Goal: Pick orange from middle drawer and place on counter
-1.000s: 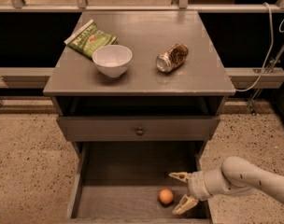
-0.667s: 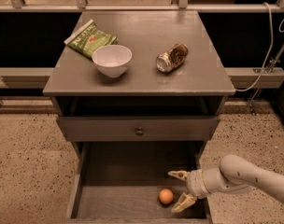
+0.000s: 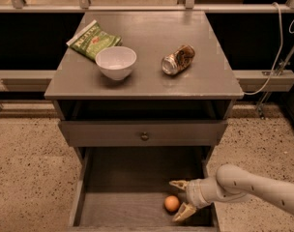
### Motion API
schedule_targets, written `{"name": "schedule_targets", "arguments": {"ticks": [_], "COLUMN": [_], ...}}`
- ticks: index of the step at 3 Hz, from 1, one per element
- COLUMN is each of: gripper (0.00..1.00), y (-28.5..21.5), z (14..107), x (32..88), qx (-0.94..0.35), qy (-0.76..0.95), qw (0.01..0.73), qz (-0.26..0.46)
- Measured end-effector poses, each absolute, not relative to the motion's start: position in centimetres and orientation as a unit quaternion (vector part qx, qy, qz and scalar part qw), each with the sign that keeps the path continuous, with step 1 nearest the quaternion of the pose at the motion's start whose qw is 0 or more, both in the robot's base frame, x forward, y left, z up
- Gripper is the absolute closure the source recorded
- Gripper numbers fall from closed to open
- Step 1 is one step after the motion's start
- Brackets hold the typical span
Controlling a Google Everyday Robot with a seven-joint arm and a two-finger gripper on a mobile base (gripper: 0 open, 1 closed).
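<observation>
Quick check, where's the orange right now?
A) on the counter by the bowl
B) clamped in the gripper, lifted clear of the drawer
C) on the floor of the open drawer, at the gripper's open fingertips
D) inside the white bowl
C: the orange lies on the floor of the middle drawer, and the gripper reaches in from the right with its fingers spread around it, not closed on it.

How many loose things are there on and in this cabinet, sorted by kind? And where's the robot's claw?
Fruit: 1, the orange in the middle drawer
Bowls: 1, the white bowl on the counter
Cans: 1, the crushed can on the counter
Snack bags: 1, the green bag on the counter
Total: 4
The gripper is open inside the drawer, one finger on either side of the orange.
</observation>
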State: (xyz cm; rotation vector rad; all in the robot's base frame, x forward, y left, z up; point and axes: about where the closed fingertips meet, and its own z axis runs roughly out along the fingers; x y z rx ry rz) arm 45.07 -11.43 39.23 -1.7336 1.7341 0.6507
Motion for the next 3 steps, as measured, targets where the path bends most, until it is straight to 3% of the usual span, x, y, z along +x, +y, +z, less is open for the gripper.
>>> {"name": "schedule_targets", "arguments": {"ticks": [1,2,3], "gripper": [0.18,0.41,0.72], "y": [-10.5,-10.1,-10.0], "z": [37.3,36.4,35.9], "x": [45.1,45.2,45.1], "qx": [-0.672,-0.676,-0.665], "qy": [0.645,0.643,0.644], "qw": [0.284,0.280,0.292], "qz": [0.229,0.226,0.240]}}
